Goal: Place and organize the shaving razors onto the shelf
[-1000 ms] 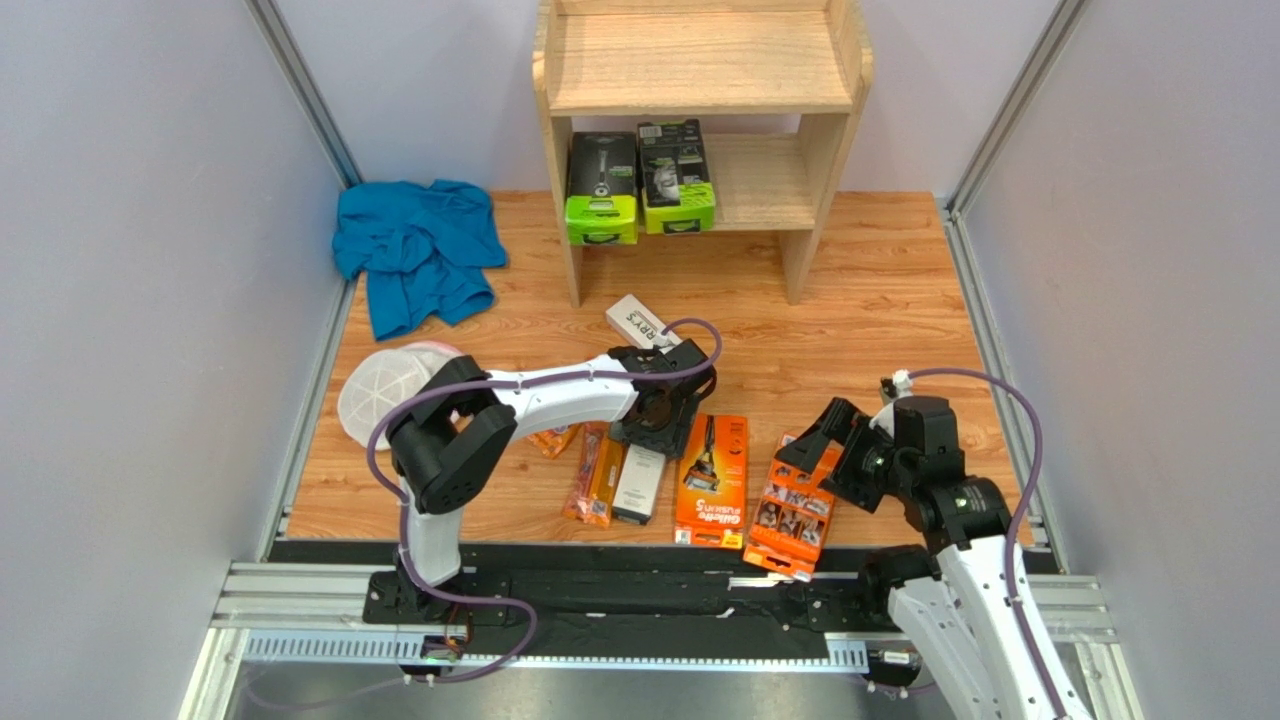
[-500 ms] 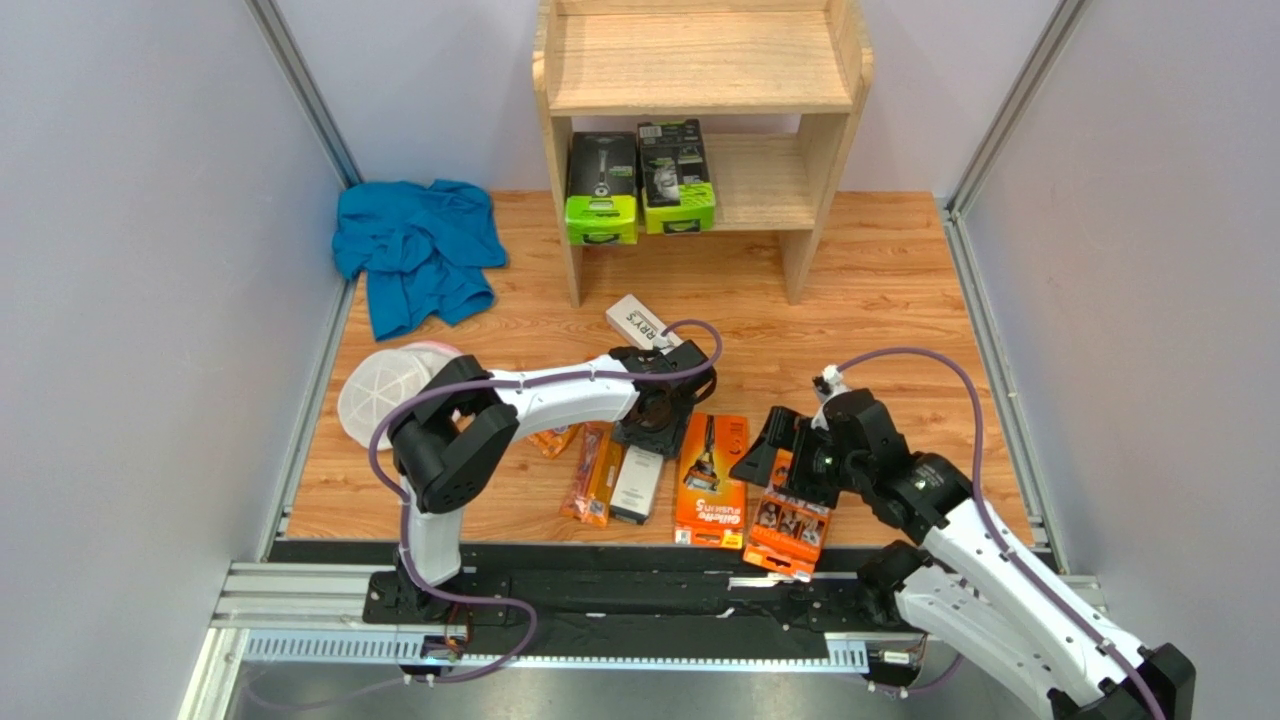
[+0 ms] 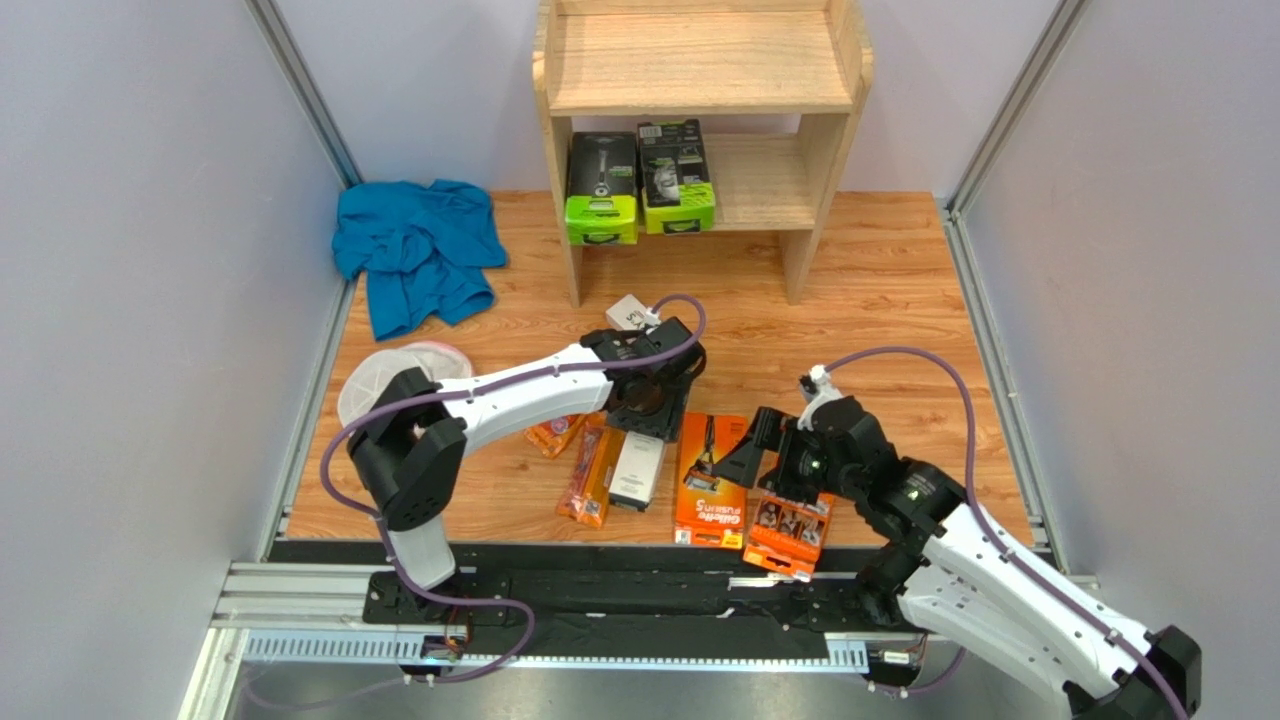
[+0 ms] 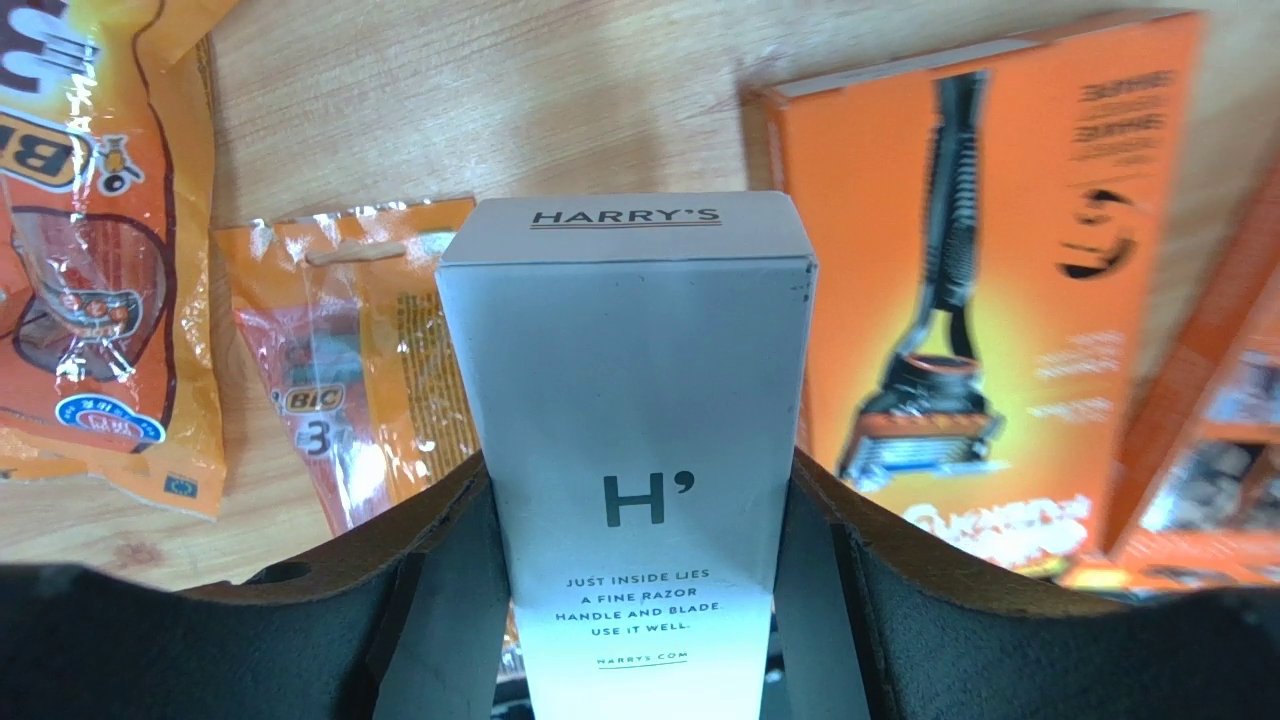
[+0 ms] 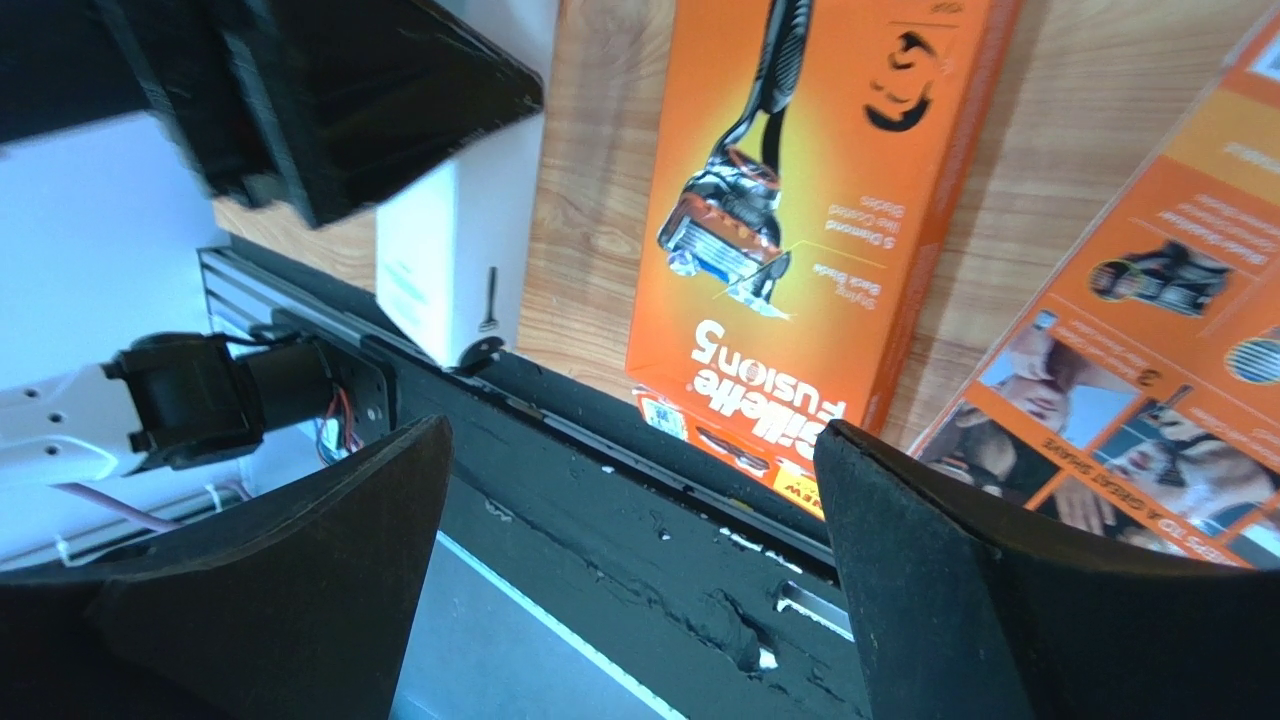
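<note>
1 long white HARRY'S cardboard box (image 4: 639, 450): clamped between left jaws. 1 flat orange Gillette box (image 5: 796, 225): under right jaws, wide apart.

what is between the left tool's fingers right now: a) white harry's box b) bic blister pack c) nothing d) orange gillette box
a: the left wrist view shows the white Harry's box flanked on both sides by the black fingers of the left tool.
</note>
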Robot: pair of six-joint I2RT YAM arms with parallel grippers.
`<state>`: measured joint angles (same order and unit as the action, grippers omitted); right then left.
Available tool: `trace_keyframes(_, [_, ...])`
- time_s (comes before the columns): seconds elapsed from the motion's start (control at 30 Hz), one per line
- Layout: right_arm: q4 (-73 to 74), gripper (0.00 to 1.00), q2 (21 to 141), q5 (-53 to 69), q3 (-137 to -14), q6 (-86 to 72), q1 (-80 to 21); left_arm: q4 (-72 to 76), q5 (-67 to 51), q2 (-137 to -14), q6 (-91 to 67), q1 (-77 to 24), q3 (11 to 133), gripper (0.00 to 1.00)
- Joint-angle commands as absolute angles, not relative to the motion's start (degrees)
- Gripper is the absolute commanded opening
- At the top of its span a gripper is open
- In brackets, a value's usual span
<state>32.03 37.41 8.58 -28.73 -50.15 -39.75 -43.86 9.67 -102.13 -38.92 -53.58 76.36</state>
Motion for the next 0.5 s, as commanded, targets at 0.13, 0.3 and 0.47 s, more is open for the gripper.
trace_keyframes(0.13, [21.4,0.95,41.4,-3.2,-33.6,-53.3,-50.8,-37.9,-2.8,-89.1,-43.0,-47.7,73.7,0.0])
trace_keyframes(0.3, [13.3,0.93,41.7,-10.7,-34.0,-54.7,-59.1,-36.5,-5.3,-85.8,-44.7,-46.8,73.7,0.0])
trace_keyframes(0.47, [7.3,0.91,48.3,-12.1,-36.6,-54.1,-63.6,-35.3,-6.9,-84.9,-45.5,-46.4,74.2,0.0])
